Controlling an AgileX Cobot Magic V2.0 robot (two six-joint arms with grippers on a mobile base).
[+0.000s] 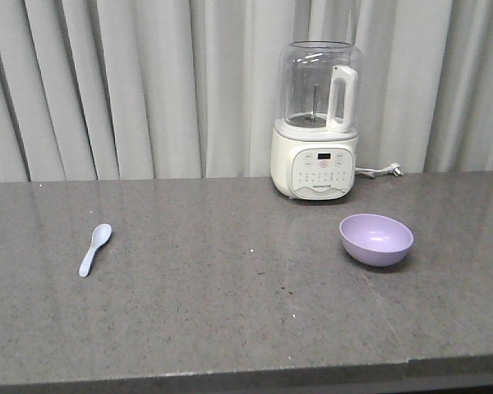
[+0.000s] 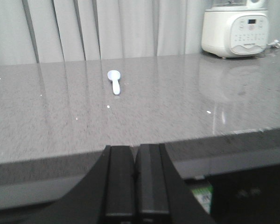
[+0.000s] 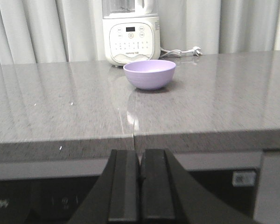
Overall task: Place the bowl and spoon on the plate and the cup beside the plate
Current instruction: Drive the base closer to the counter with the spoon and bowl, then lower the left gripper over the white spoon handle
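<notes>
Spoon [image 1: 95,249] lies lengthwise front-to-back, scoop toward the curtains [image 1: 148,82].

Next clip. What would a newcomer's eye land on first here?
The white blender with its clear jug, at the back of the grey counter, stands out first. In front of it, slightly right, sits the lavender bowl, upright and empty, and the pale spoon lies alone far to the left. The left gripper and right gripper are shut, short of the counter's edge.
</notes>
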